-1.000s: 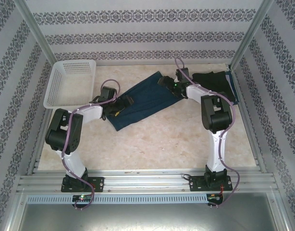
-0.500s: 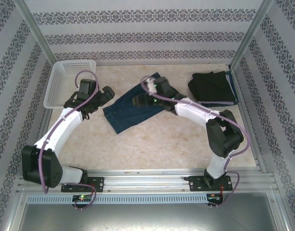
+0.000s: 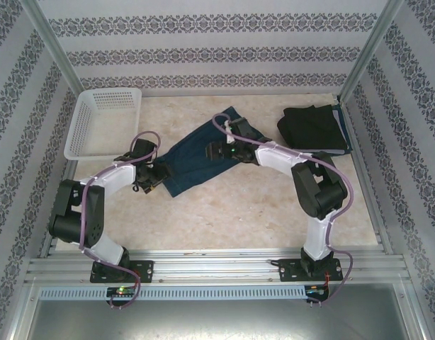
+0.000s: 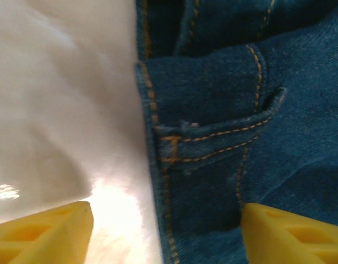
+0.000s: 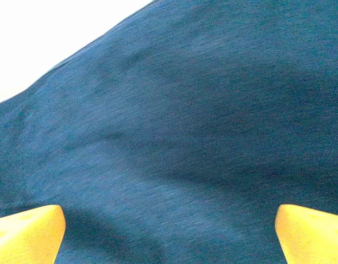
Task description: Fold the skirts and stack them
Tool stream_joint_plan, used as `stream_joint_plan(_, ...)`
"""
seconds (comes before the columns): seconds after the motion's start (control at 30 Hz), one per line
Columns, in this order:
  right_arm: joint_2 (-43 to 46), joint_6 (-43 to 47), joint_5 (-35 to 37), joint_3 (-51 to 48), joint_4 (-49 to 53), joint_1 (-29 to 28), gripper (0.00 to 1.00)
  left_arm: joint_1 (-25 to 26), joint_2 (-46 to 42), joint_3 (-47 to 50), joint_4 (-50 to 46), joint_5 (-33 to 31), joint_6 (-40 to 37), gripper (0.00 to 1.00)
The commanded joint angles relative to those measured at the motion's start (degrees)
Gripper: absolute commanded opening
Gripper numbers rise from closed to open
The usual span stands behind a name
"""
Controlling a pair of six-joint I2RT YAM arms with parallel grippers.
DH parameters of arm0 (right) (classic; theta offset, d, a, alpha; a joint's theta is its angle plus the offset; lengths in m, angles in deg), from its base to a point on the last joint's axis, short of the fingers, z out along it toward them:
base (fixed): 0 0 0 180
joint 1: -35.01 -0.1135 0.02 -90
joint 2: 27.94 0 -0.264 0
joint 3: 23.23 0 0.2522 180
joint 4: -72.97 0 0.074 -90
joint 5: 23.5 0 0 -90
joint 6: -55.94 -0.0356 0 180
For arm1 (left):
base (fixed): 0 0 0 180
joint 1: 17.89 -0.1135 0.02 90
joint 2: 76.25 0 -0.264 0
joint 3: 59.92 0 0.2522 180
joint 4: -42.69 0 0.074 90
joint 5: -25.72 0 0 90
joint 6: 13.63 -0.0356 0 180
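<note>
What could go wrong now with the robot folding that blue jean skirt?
1. The left fingers straddle the denim skirt's edge, one over the bare table. Closing might catch only the seam, or miss it altogether.
2. The right fingers are wide open over flat cloth with no edge between them, so they might bunch it up instead of folding it neatly.
</note>
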Motion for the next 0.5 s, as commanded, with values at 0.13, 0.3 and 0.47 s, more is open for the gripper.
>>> stream_joint_plan(0.13,-6.9,-7.8,-8.6,2.8,-0.3,5.5,0.97,-0.2,5.4,0.5,11.5,8.1,0.6,0.57)
stream_joint_plan(0.3,-9.1,-12.0,-10.7,0.5,-2.1,5.5,0.97,-0.2,8.2,1.3,16.1,9.4,1.6,0.48)
stream_joint_plan(0.47,-9.0,-14.6,-11.8,-1.9,-4.6,5.6,0.97,-0.2,9.2,1.9,26.3,15.5,2.6,0.28)
